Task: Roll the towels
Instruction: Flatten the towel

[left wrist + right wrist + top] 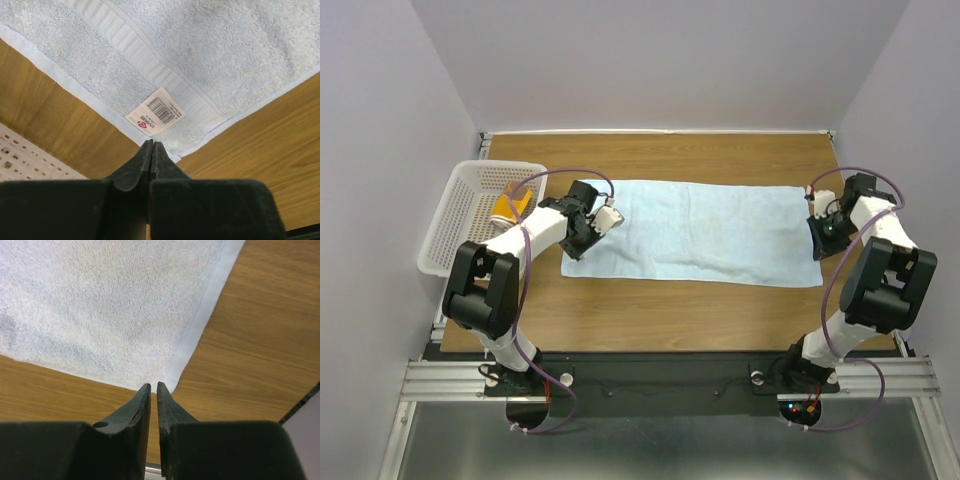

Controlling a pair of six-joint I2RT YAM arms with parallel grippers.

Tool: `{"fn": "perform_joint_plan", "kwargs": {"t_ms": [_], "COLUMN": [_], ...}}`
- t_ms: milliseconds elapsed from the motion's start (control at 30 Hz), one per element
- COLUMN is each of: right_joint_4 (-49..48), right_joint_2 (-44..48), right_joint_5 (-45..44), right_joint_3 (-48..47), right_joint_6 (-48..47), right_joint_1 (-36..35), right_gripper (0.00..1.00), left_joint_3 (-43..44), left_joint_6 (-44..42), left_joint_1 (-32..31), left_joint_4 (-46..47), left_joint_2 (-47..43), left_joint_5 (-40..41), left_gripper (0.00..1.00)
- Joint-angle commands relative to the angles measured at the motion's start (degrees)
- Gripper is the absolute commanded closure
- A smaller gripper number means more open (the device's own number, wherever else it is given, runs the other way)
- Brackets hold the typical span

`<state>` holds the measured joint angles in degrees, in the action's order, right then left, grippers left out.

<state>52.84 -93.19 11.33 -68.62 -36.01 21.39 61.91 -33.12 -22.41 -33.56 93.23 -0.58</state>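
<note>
Nearest the lens, the left hand [152,145] has its black fingers pressed together with nothing visibly between them, tips poised over the near left corner of the light blue towel [710,230], just beside its white barcode label [155,115]. The right hand [154,385] sits at the opposite near corner, fingers parted by only a slit and holding nothing that shows. The towel lies spread flat along the desk [670,310], unrolled. The mustard-yellow towel [506,208] is in the white basket [455,215] at the left (partly hidden by the arm). By my reading, spreading out is done and rolling has not begun. The next move calls for gripping the near long edge and turning it over onto itself evenly.
</note>
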Motion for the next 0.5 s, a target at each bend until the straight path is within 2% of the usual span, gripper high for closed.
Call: {"fn": "perform_joint_plan", "kwargs": {"t_ms": [0, 233, 467], "right_joint_4": [-1.67, -8.27, -17.23], "right_joint_2": [-2.96, -5.25, -5.69], "right_joint_5": [-0.08, -3.41, -15.87], "right_joint_3": [1.03, 7.79, 15.70], "right_joint_6": [1.20, 1.38, -0.29], "right_joint_1": [0.23, 0.15, 0.41], "right_gripper": [0.84, 0.85, 0.88], "left_joint_3": [0.58, -1.53, -5.22], "left_joint_6": [0.08, -0.10, -1.50], "left_joint_1": [0.09, 0.79, 3.77], "left_joint_4": [-0.46, 3.59, 5.26], "left_joint_2": [0.01, 3.18, 4.77], "left_joint_5": [1.97, 2.69, 4.45], "left_gripper": [0.95, 0.95, 0.95]}}
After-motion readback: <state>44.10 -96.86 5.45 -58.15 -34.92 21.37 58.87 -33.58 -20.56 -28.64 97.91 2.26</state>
